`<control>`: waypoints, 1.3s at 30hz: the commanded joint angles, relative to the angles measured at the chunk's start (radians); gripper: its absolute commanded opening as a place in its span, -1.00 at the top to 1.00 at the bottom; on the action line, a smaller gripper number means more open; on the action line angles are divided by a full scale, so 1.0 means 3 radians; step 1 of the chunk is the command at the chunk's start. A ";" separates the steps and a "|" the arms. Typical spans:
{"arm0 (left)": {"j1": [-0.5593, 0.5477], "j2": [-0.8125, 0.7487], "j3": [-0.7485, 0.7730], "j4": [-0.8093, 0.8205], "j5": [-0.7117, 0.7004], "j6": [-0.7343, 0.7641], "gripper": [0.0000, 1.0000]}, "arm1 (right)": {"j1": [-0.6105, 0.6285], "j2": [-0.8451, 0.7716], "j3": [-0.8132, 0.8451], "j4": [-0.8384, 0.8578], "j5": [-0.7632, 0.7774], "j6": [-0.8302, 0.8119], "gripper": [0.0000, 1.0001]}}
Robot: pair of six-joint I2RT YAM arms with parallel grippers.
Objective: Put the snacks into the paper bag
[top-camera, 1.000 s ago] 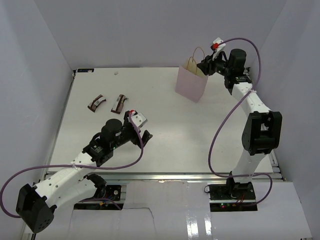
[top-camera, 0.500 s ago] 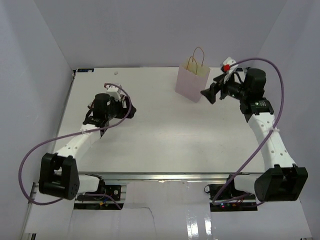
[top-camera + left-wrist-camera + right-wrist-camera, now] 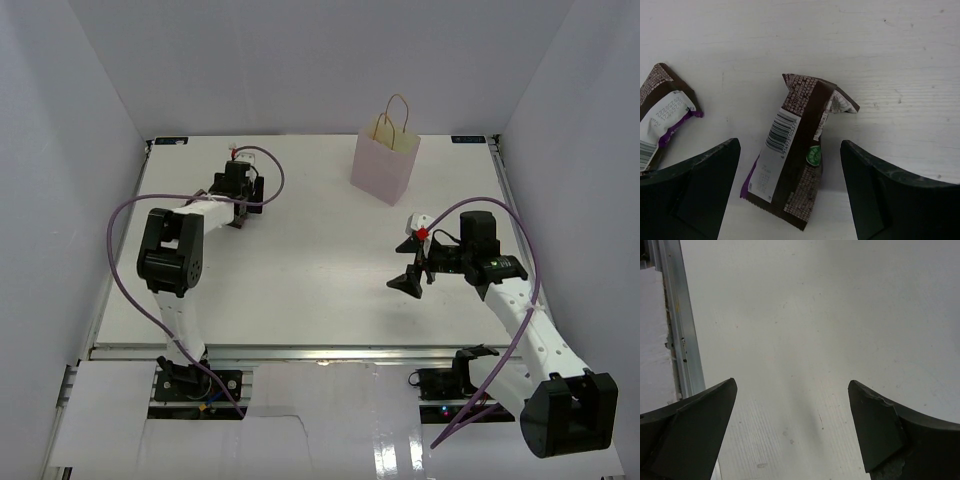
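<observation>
Two dark brown snack bars with white labels lie on the table. In the left wrist view one bar [image 3: 795,170] lies between my left gripper's [image 3: 790,147] open fingers, untouched. The other bar [image 3: 662,120] lies just outside the left finger [image 3: 695,190]. From above, the left gripper [image 3: 240,210] covers both bars at the far left. The pale pink paper bag [image 3: 384,168] stands upright at the back, right of centre. My right gripper [image 3: 412,266] hangs open and empty over bare table in front of the bag, as the right wrist view shows [image 3: 792,382].
The white table [image 3: 320,270] is walled on three sides by pale panels. A metal rail [image 3: 675,315] along the table's near edge shows in the right wrist view. The purple cables loop beside each arm.
The left arm has swung from the near left out to the brown bars. The right arm has come away from the top of the bag to the middle right, and its jaws have opened.
</observation>
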 commanded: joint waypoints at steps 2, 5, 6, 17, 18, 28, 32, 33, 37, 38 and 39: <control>0.0028 0.0086 0.0378 -0.0129 -0.0103 0.0300 -0.75 | -0.0024 -0.0028 0.0071 0.0078 -0.0078 -0.0222 -0.96; 0.0028 0.0230 0.0476 -0.0293 0.0009 0.0259 -0.65 | -0.0024 -0.0038 0.0071 0.0083 -0.0032 -0.0222 -0.97; 0.0023 0.0255 0.0460 -0.0303 0.0035 0.0254 -0.59 | -0.0024 -0.0043 0.0071 0.0088 -0.0027 -0.0217 -0.97; 0.0033 0.0144 0.0251 -0.0364 0.0260 0.0090 -0.01 | -0.0029 -0.0054 0.0060 0.0103 -0.0032 -0.0207 -0.97; 0.0033 0.0108 0.0225 -0.0365 0.0372 0.0070 0.04 | -0.0029 -0.0054 0.0060 0.0098 -0.0042 -0.0207 -0.97; 0.0023 -0.0623 -0.0218 -0.0043 0.2337 -0.0916 0.27 | -0.0029 -0.0008 0.0004 0.0113 -0.0349 -0.0166 -0.98; -0.0100 -0.0925 -0.0710 0.0763 0.3413 -0.1555 0.28 | -0.0024 0.0104 -0.0052 0.0393 -0.0446 0.0176 -1.00; -0.0166 -0.0971 -0.0771 0.0867 0.3582 -0.1602 0.28 | -0.0019 0.0176 -0.0052 0.0445 -0.0487 0.0339 -1.00; -0.0676 -0.1115 -0.1027 0.1205 0.4028 -0.1725 0.28 | 0.0052 0.0370 -0.0006 0.0849 -0.0380 0.0994 -0.89; -0.0759 -0.1120 -0.1058 0.1215 0.4054 -0.1715 0.28 | 0.0098 0.0416 0.0034 0.0865 -0.0365 0.1041 -0.89; -0.0851 -0.1130 -0.1073 0.1221 0.4074 -0.1705 0.28 | 0.0119 0.0452 0.0116 0.0926 -0.0334 0.1097 -0.90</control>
